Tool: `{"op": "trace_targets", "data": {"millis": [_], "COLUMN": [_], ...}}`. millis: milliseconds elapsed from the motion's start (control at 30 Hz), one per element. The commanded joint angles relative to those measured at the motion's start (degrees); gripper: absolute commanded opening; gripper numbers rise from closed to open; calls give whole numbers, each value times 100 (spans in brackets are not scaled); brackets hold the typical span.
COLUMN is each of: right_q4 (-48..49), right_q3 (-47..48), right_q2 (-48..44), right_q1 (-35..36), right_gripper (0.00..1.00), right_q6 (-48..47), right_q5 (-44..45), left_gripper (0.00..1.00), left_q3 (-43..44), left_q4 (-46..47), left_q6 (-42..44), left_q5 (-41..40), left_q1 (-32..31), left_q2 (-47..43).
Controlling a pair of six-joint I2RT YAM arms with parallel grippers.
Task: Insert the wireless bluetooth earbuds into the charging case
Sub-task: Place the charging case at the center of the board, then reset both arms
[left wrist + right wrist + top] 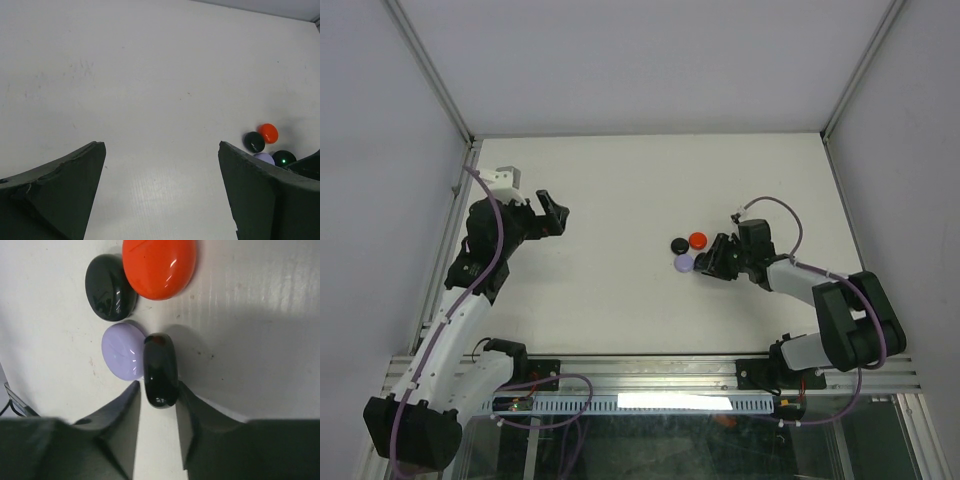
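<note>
Overhead and wrist views of the workspace. Four small glossy oval pieces lie clustered right of centre on the white table [620,180]; which of them are earbuds and which the charging case cannot be told.

The right gripper [157,386] is narrowed onto the upright black piece [160,367], which stands on its edge with its near end pinched between the two fingers [122,412] and its far end projecting beyond the fingertips. A small green light shows on this piece in the left wrist view.

The lavender piece [121,357] lies flat, touching the left flank of the upright black piece, just beyond the fingertip on that side. Farther out lie the flat black piece [110,287] and the orange piece [159,267], side by side and touching or nearly so, both apart from the fingers.

The left gripper [161,146] is spread wide and holds nothing, well apart from the cluster, over bare table on the left side.
</note>
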Motion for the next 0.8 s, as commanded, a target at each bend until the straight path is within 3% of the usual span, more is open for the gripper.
{"op": "trace_targets", "data": {"millis": [0, 300, 333, 367, 600, 767], "right_q4": [-355, -1716, -1899, -2094, -3083, -3054], "right_q3": [170, 502, 587, 677, 1528, 1626], "right_q2": [-249, -1411, -1668, -1855, -3389, -4736], "right_q1": [-3, -10, -11, -10, -20, -17], "right_gripper": [41, 81, 94, 99, 99, 99], "right_q6": [-67, -619, -687, -720, -1117, -1709], "right_q5": [310, 1068, 1193, 1353, 2352, 2991], "left_gripper": [99, 99, 99, 99, 99, 99], "left_q3": [-103, -219, -214, -205, 5, 65], "left_q4": [558, 610, 577, 523, 63, -246], "left_q6": [168, 125, 134, 142, 36, -179], "left_q5": [315, 514, 505, 464, 173, -846], "left_q1": [63, 65, 60, 64, 64, 64], "left_q2": [-395, -1137, -1265, -1428, -2346, -2794]}}
